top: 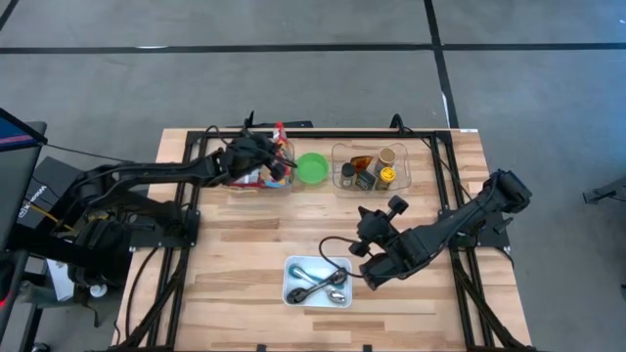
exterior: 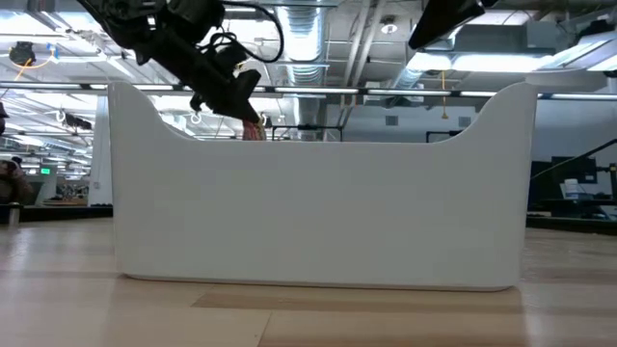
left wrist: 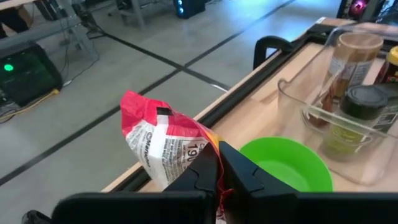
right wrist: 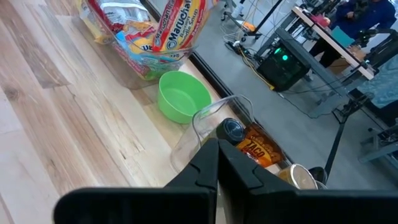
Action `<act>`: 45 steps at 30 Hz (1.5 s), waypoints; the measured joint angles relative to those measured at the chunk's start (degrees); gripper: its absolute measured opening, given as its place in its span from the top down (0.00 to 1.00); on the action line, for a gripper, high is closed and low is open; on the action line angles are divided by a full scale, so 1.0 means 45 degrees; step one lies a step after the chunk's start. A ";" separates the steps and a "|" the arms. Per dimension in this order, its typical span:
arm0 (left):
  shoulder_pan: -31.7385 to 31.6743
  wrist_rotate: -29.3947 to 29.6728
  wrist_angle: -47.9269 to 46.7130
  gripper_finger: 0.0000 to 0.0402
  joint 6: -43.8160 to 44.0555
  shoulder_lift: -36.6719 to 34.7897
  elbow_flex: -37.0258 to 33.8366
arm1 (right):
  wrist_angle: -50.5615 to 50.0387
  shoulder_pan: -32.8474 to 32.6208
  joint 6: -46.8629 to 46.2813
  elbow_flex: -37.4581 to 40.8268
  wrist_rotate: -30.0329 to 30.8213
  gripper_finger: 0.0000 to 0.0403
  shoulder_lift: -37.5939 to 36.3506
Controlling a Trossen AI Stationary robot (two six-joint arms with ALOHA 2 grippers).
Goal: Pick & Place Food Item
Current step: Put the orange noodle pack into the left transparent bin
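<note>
The left claw (left wrist: 219, 163) is gripping a red-and-white snack packet (left wrist: 163, 144) beside the green bowl (left wrist: 287, 164), while the right claw (right wrist: 217, 163) is hanging closed and empty over the table (top: 245, 244).

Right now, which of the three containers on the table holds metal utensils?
The white rectangular tray nearest the table's front edge. The clear plastic bin of snack packets and the clear plastic bin of jars stand along the far edge.

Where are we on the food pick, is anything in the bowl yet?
Picked: the left gripper is shut on a red-and-white snack packet, lifted beside the snack bin. Not placed: the green bowl looks empty. The right gripper waits shut near the utensil tray.
</note>
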State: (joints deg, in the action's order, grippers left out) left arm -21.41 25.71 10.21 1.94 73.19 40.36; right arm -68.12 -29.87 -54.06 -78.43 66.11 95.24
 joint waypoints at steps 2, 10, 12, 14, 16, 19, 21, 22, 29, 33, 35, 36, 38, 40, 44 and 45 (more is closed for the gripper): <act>0.0014 -0.0005 0.0060 1.00 0.0040 0.0202 0.0000 | -0.0005 0.0000 0.0000 0.0000 0.0000 1.00 0.0090; 0.0023 -0.0005 0.0005 1.00 0.0393 0.0454 0.0005 | -0.0076 0.0019 0.0005 -0.0005 0.0000 1.00 0.0361; 0.0023 -0.0005 -0.0124 1.00 0.0436 0.0408 0.0005 | -0.0051 0.0019 0.0005 -0.0005 -0.0005 1.00 0.0361; 0.0023 -0.0005 -0.0296 1.00 0.0436 0.0402 0.0005 | -0.0049 0.0014 0.0005 -0.0005 -0.0005 1.00 0.0361; 0.0023 -0.0006 -0.0606 1.00 0.0439 0.0402 0.0005 | -0.0049 -0.0005 0.0005 -0.0005 -0.0005 1.00 0.0361; 0.0077 -0.0087 -0.1079 0.99 0.0623 0.0397 0.0005 | -0.0049 -0.0010 0.0005 -0.0005 -0.0005 1.00 0.0361; 0.0082 -0.0294 -0.1261 0.98 0.0711 0.0387 0.0009 | -0.0046 -0.0010 0.0001 -0.0005 -0.0005 1.00 0.0361; 0.0108 -0.0413 -0.1307 0.97 0.0722 0.0374 0.0010 | -0.0049 -0.0010 0.0003 -0.0005 -0.0005 1.00 0.0361; 0.0271 -0.0763 -0.2460 0.90 0.0811 -0.0132 0.0019 | -0.0006 -0.0010 0.0000 -0.0005 -0.0010 1.00 0.0361; 0.0259 -0.0805 -0.3593 0.82 0.1746 -0.0788 0.0000 | 0.0020 -0.0010 0.0000 -0.0005 -0.0019 1.00 0.0361; 0.0252 -0.0804 -0.4081 0.79 0.2296 -0.1120 0.0000 | 0.0071 -0.0010 0.0000 -0.0005 -0.0019 1.00 0.0361; 0.0252 -0.0803 -0.4355 0.78 0.2378 -0.1256 0.0000 | 0.0073 -0.0010 0.0000 -0.0005 -0.0023 1.00 0.0361; 0.0252 -0.0806 -0.4656 0.76 0.2443 -0.1402 0.0000 | 0.0107 -0.0003 0.0000 -0.0005 -0.0024 1.00 0.0361; 0.0252 -0.0806 -0.4913 0.75 0.2456 -0.1436 -0.0005 | 0.0136 0.0000 0.0004 -0.0005 -0.0029 1.00 0.0361; 0.0252 -0.0801 -0.5209 0.74 0.2789 -0.1331 -0.0005 | 0.0200 0.0000 0.0005 -0.0005 -0.0029 1.00 0.0356; 0.0252 -0.0801 -0.5324 0.73 0.2787 -0.1323 -0.0005 | 0.0202 0.0000 0.0005 -0.0005 -0.0029 1.00 0.0356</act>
State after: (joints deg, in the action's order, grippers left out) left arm -20.27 22.11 -13.75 14.48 67.24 40.34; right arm -67.21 -29.87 -54.04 -78.46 65.98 96.84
